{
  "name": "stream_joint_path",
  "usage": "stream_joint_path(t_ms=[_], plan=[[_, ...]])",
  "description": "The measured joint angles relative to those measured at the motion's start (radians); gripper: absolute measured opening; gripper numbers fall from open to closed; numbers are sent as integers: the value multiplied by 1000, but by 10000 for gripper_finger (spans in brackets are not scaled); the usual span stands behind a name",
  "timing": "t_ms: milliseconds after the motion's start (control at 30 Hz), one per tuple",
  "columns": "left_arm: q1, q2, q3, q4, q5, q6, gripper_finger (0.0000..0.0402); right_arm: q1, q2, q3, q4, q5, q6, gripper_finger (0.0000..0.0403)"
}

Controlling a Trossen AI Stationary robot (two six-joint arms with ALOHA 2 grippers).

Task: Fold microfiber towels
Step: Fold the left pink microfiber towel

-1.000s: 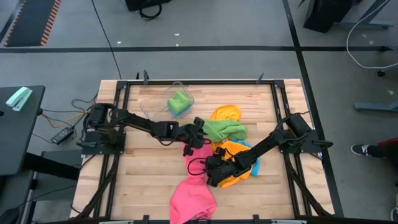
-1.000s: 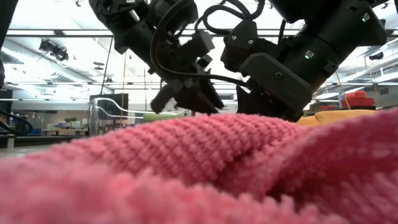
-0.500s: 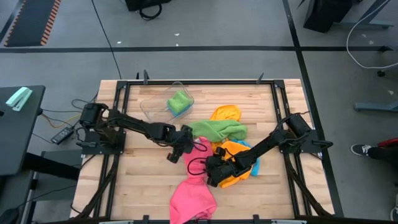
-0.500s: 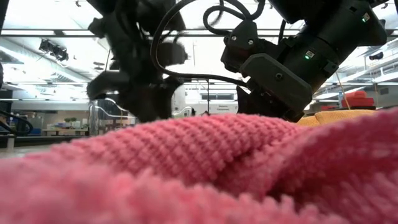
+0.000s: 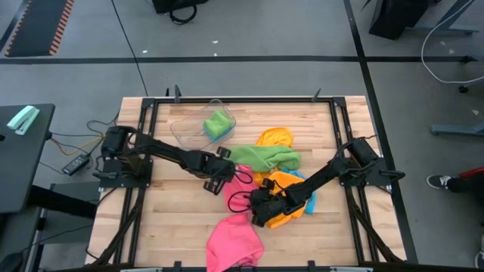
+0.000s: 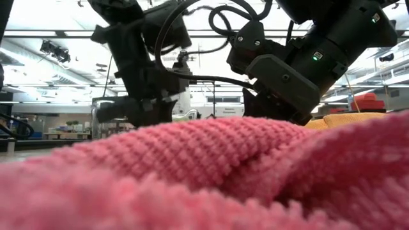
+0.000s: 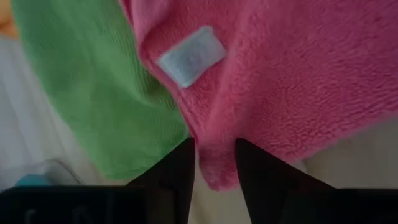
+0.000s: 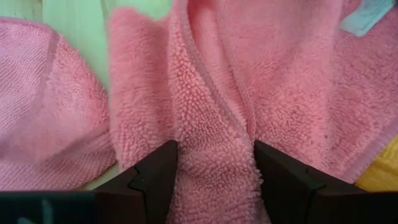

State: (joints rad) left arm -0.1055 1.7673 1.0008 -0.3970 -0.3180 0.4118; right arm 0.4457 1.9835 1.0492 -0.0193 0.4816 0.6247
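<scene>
Centrally on the wooden table (image 5: 174, 219), a heap of microfiber towels lies between the two arms. Near the far edge stands a clear plastic tub (image 5: 190, 128) holding one bunched green cloth (image 5: 218, 124); something blue also shows inside it. The pink towel (image 5: 236, 236) is drawn out into a long strip: its bulk lies at the near edge of the table, and a narrower band runs from there away toward the middle, so that its long axis points roughly from near to far. The green towel (image 5: 265, 158) lies crosswise beyond it, long axis left to right, with an orange towel (image 5: 274, 138) just behind and a second orange towel (image 5: 291, 198) beside the strip; a sliver of blue towel (image 5: 310, 204) shows at that one's edge. The left gripper (image 7: 214, 158) sits at the far end of the pink strip, its fingers (image 7: 175, 177) closing on the hem close to a pale sewn label (image 7: 191, 55), with green cloth alongside. The right gripper (image 8: 214, 168) holds a raised fold of the same pink towel between its fingers (image 8: 283, 177), farther along the strip.
</scene>
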Motion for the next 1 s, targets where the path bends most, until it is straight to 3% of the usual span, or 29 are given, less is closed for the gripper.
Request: stream_joint_path(t_ms=[367, 700, 800, 1000], plan=[[12, -44, 0, -6, 42, 20, 157, 0, 0, 0, 0, 0, 1, 213], [58, -35, 0, 313, 85, -121, 163, 0, 0, 0, 0, 0, 1, 213], [76, -11, 1, 376, 158, -139, 157, 0, 0, 0, 0, 0, 1, 213], [71, 51, 0, 396, 163, -81, 151, 2, 0, 0, 4, -1, 0, 213]])
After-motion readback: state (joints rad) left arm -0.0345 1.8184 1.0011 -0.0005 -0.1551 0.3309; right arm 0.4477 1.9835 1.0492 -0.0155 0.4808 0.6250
